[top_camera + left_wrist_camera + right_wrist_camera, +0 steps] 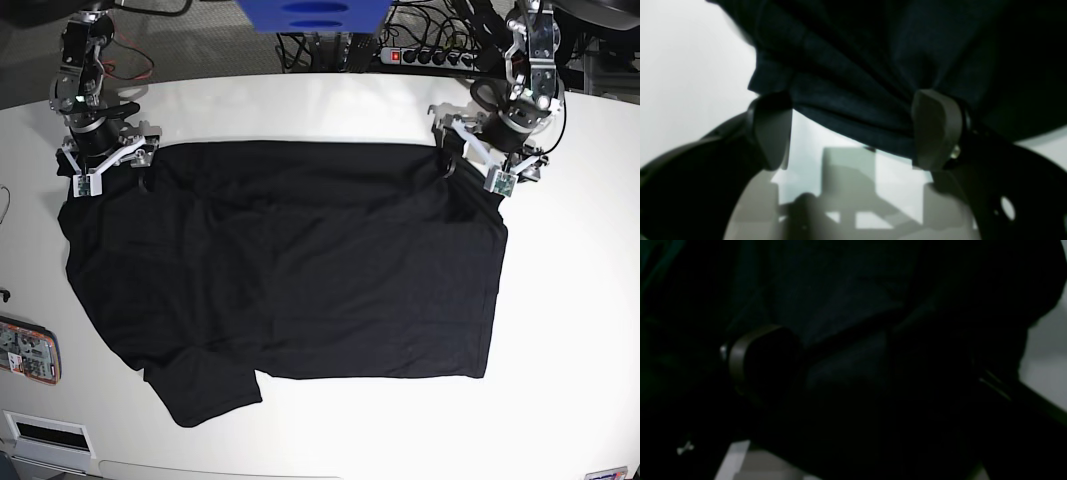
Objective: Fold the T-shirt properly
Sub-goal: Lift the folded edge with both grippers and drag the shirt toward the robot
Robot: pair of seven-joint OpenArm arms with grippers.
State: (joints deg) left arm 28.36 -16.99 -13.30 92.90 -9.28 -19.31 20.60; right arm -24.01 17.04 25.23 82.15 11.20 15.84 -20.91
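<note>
Two end effectors sit at the far corners of the black T-shirt [290, 260] on the white counter [570, 300]: left end effector [853, 130] spread wide over the hem, right end effector [105, 165] spread too.

The T-shirt [290, 270] was plain black, matte and without print, and lay spread on the white tabletop [570, 300], covering most of its middle. Its far edge ran straight across from one far corner to the other. The near edge was also fairly straight, but at the near left of the base view a sleeve flap stuck out toward the front. Shallow creases crossed the cloth. In the left wrist view a bunched hem [853, 120] hung in folds.
</note>
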